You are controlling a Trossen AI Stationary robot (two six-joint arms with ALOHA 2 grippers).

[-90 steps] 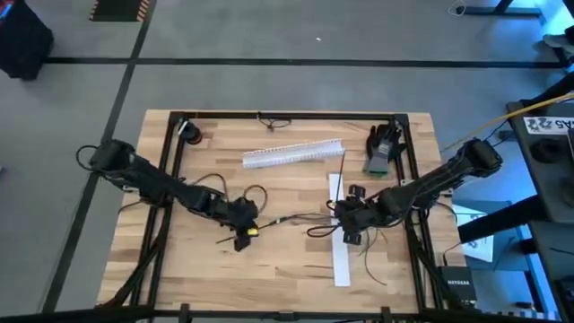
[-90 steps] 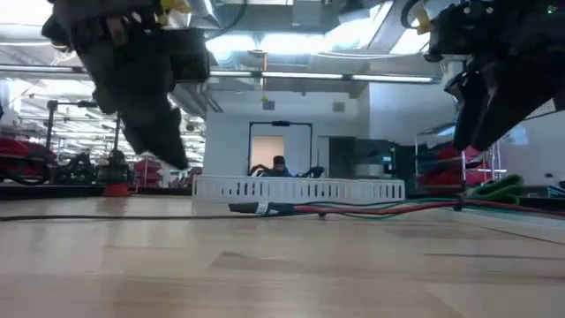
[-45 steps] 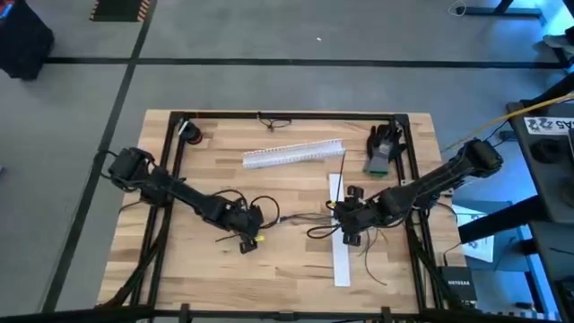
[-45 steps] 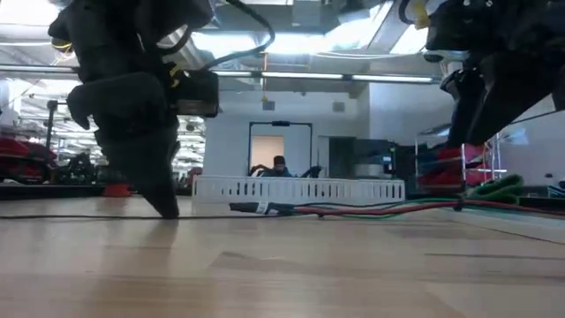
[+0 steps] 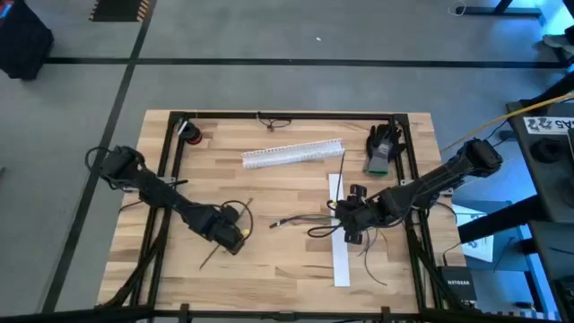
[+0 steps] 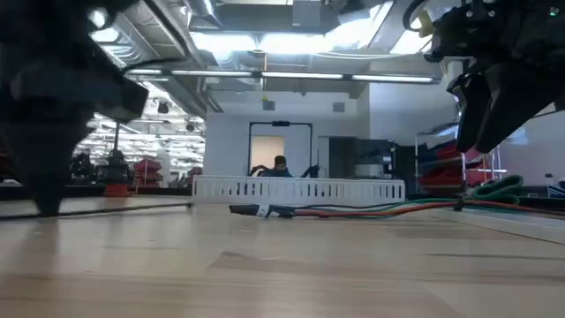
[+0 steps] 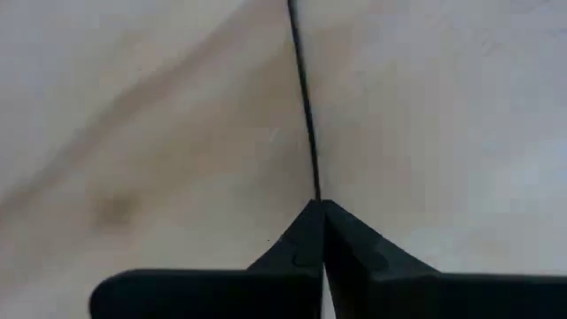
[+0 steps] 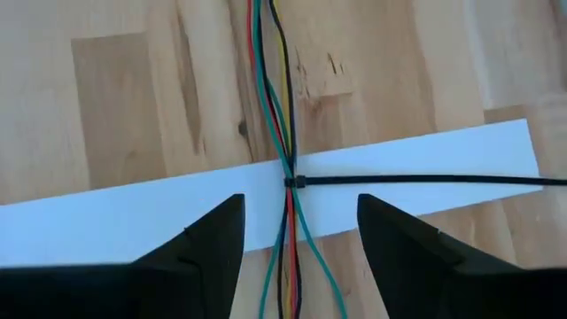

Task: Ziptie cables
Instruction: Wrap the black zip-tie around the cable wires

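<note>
**Hovering over a tied bundle while the other arm pinches a thin strip**

Spreading its two dark fingers wide, the right gripper (image 8: 297,235) hangs above the cables (image 8: 282,115), which run straight through the gap between the fingers without touching either one. The cables show red, green, yellow and dark strands gathered side by side. A black zip tie (image 8: 416,180) is cinched round them where they cross a white strip (image 8: 106,217) lying flat on the wooden table (image 8: 97,97), and the tie's long tail reaches sideways across that strip.

From above, the right gripper (image 5: 352,215) sits right of the table's middle, over the white strip (image 5: 340,260), and the cables (image 5: 300,220) trail away to its left and loop just beside it. Far of them lies a white slotted cable duct (image 5: 293,153), and a green and black object (image 5: 381,151) rests near the far right corner.

Well apart from the cables, the left gripper (image 5: 231,238) is down at the near left part of the table (image 5: 287,269). Its wrist camera shows the fingertips (image 7: 306,232) pressed together partway along a thin black strip (image 7: 303,97) that lies along the bare wood.

In the level view, a person (image 6: 279,165) shows far off in the room.
</note>
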